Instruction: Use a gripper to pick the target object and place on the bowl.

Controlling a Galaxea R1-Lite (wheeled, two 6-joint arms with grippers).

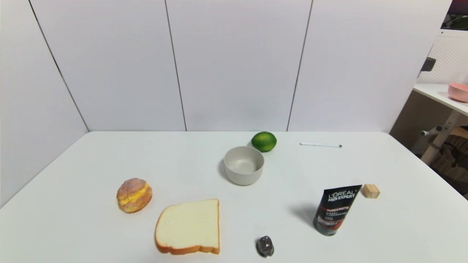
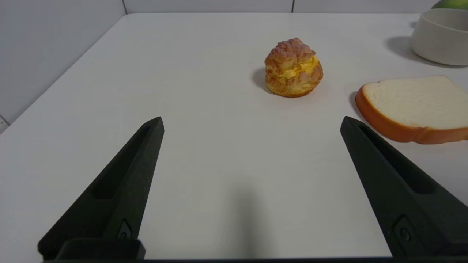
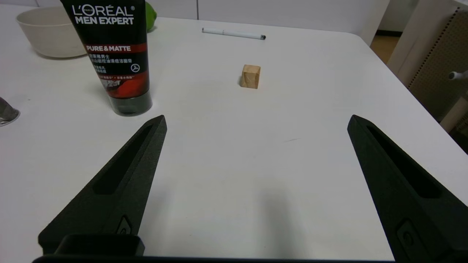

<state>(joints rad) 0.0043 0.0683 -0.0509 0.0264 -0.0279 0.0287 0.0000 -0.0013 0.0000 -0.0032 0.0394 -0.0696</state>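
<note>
The brown bun [image 1: 134,195] with yellow filling sits on the white table at the front left; it also shows in the left wrist view [image 2: 293,68]. The grey-beige bowl [image 1: 244,165] stands empty near the table's middle, and its edge shows in the left wrist view [image 2: 441,35] and the right wrist view [image 3: 49,31]. My left gripper [image 2: 252,122] is open and empty, short of the bun, over bare table. My right gripper [image 3: 257,120] is open and empty over the table's right side. Neither gripper shows in the head view.
A white bread slice [image 1: 190,226] lies right of the bun. A green lime [image 1: 264,141] sits behind the bowl. A black L'Oreal tube [image 1: 334,210], a wooden cube [image 1: 370,191], a pen [image 1: 320,145] and a small metal object [image 1: 265,246] are on the right half. A pink bowl [image 1: 458,91] sits on a side table.
</note>
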